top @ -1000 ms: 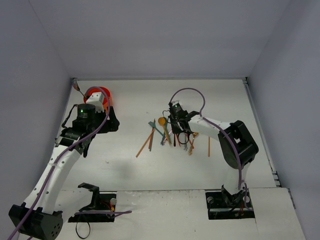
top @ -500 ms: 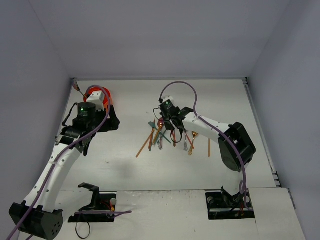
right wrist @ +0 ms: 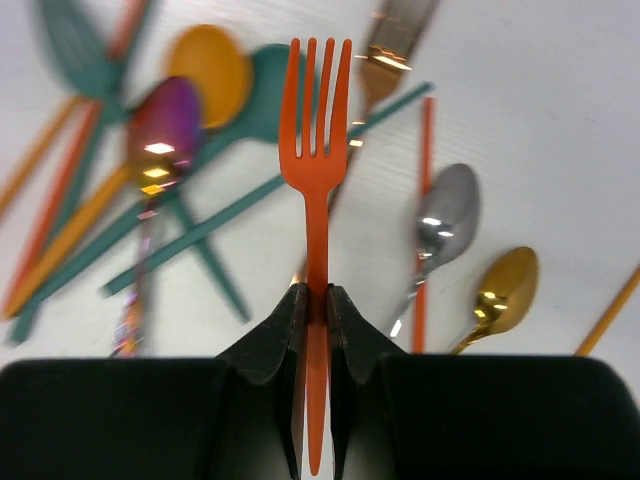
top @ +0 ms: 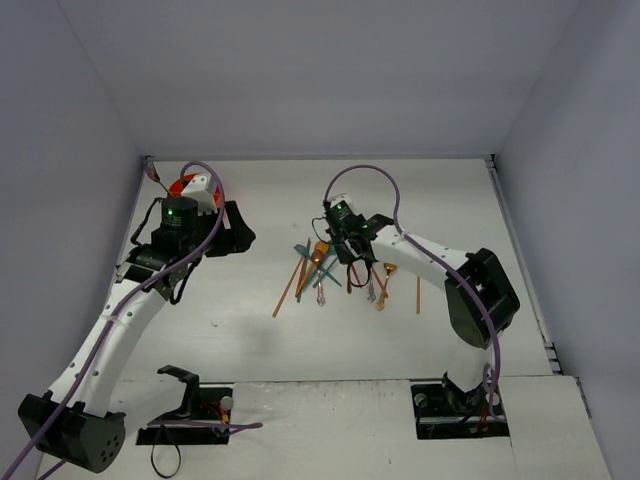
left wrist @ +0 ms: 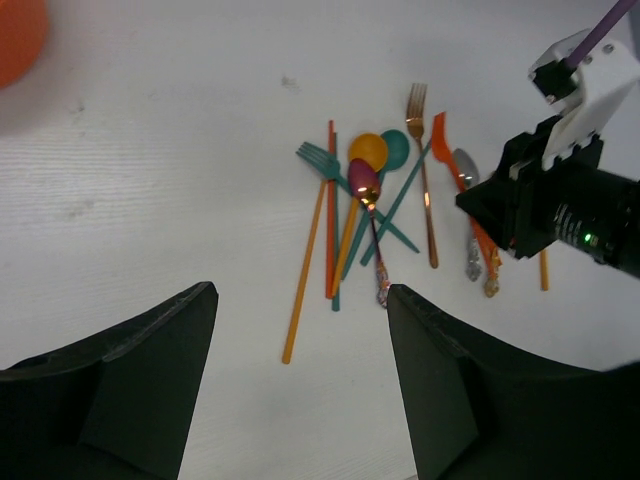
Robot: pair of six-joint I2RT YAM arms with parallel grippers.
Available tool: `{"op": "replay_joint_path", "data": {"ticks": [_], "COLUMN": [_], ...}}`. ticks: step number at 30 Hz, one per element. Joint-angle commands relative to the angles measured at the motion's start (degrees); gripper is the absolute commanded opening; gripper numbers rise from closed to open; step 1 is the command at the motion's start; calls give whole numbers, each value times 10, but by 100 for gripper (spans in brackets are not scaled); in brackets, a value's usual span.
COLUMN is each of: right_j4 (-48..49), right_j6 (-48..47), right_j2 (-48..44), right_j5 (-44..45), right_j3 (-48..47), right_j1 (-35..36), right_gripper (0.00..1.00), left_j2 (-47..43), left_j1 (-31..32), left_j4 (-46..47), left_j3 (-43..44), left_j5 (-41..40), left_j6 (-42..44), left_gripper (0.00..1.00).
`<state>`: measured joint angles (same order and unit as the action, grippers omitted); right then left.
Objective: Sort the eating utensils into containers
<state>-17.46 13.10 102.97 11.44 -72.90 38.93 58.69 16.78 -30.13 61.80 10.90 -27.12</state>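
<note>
The orange fork (right wrist: 316, 150) is being pinched by its handle between the closed fingers of the right gripper (right wrist: 316, 300), tines pointing away from the wrist, and it is riding just above the heap of utensils (left wrist: 380, 210), seemingly clear of everything under it. Down in that heap a pink spoon (left wrist: 363, 182) is lying across the teal pieces beside a teal fork (left wrist: 316, 158), and a silver spoon (right wrist: 445, 215) and a gold spoon (right wrist: 507, 285) are lying close together at the heap's right edge. The orange-red cup (left wrist: 15, 40) is waiting well apart from the heap, off to its left. The left gripper (left wrist: 300, 390) is hovering between heap and cup, fingers spread wide, carrying nothing. By the look of it this is the carry step: one fork picked, not yet delivered. The next move is calling for a swing leftward from the heap, bringing the fork to the left gripper, which is to take it over from the right one
</note>
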Motion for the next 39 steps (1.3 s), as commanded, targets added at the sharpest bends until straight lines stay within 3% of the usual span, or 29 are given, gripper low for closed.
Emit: {"op": "replay_joint_path", "data": {"ticks": [1,11,19,24,29,32,34,36,39], "right_j4": [27,121,146,154,161,162,163,164,163], "right_j6": [-25,6,16,16,17,15,13,12,9], "right_j2": [-97,-167,-183,-187,-186,-184,-182,-181,-180], "right_j5": [-79,-208,-229,-229,-227,-224,-223,-220,-213], "right_j3": [-45,-59,-61,-55,-50,-49,-49,-50,-49], "right_j1": [50,100,109,110,110,110,110,109,109], "right_gripper": [0,0,0,0,0,0,3,10,34], "left_j2": [13,60,87,100,103,105,103,103,104], "left_j1": [31,100,128,138,141,141,141,141,139], "left_j4": [104,190,228,218,207,198,192,185,173], "left_j3": [33,50,60,70,72,75,79,84,94], "left_j5": [32,-16,-42,-55,-61,-70,-80,-91,-122], "left_j6": [-55,-82,-74,-59,-50,-33,-19,-1,40], "left_gripper": [66,66,63,45,14,2,0,0,0]}}
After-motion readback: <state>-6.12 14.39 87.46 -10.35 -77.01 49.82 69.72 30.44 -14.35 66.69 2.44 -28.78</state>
